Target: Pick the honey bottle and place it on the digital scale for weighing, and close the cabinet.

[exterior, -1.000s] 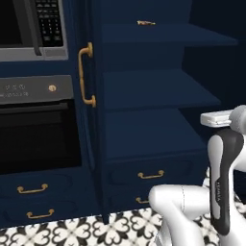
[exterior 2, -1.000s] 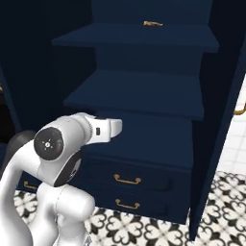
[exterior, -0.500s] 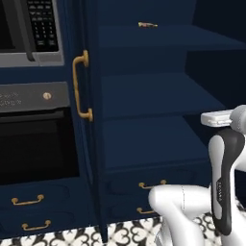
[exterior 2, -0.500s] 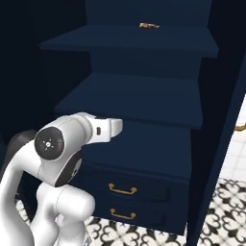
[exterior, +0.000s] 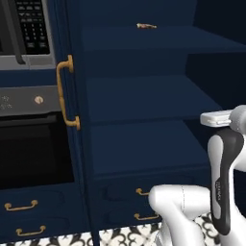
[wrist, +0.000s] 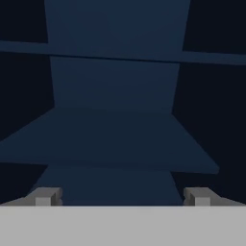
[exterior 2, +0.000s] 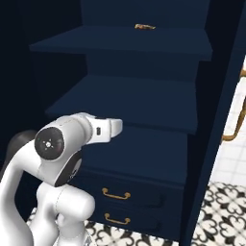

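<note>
The cabinet stands open — the gripper, its 2 fingertips spread wide apart and holding nothing, faces its navy shelves. At 12 o'clock on the upper shelf lies a small pale object — too small to identify. Brass-handled drawers sit at 6 o'clock.

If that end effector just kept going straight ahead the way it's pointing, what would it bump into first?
Probably the cabinet: the open end effector faces its bare inner shelves, likely meeting a shelf or the back wall, though depth is unclear.
</note>
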Tool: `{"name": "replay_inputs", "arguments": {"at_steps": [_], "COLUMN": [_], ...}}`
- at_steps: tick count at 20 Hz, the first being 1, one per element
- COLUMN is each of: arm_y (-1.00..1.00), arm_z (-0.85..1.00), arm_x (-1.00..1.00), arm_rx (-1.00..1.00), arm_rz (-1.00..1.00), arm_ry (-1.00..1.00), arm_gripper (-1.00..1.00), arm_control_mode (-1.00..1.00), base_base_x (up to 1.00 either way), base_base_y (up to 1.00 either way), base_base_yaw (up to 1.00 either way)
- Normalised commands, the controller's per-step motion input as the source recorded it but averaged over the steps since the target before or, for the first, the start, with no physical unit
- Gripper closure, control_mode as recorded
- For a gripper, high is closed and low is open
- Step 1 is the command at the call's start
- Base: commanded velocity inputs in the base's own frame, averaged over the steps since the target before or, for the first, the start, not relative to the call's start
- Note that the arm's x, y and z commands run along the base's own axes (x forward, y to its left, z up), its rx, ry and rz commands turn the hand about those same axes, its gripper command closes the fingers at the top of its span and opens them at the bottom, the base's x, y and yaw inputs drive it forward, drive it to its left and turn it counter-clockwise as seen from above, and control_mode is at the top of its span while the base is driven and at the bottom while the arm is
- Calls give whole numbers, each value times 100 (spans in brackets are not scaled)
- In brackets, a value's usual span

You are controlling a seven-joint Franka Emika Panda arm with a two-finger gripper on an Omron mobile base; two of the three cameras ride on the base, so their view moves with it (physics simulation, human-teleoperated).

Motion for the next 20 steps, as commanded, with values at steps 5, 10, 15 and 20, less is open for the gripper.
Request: {"name": "replay_inputs", "arguments": {"at_steps": [5,10,15,20], "arm_y": [0,0,0,0], "arm_z": [0,0,0,0], "arm_x": [0,0,0,0], "arm_rx": [0,0,0,0], "arm_rz": [0,0,0,0], "arm_ry": [0,0,0,0], "arm_gripper": [-100,-100,-100,-100], "arm_control_mode": [100,100,100,100], "base_base_x": [-6,-18,-24,-25], "base_base_y": [1,-4,-41,-21], "base_base_yaw": [5,1,0,0]}}
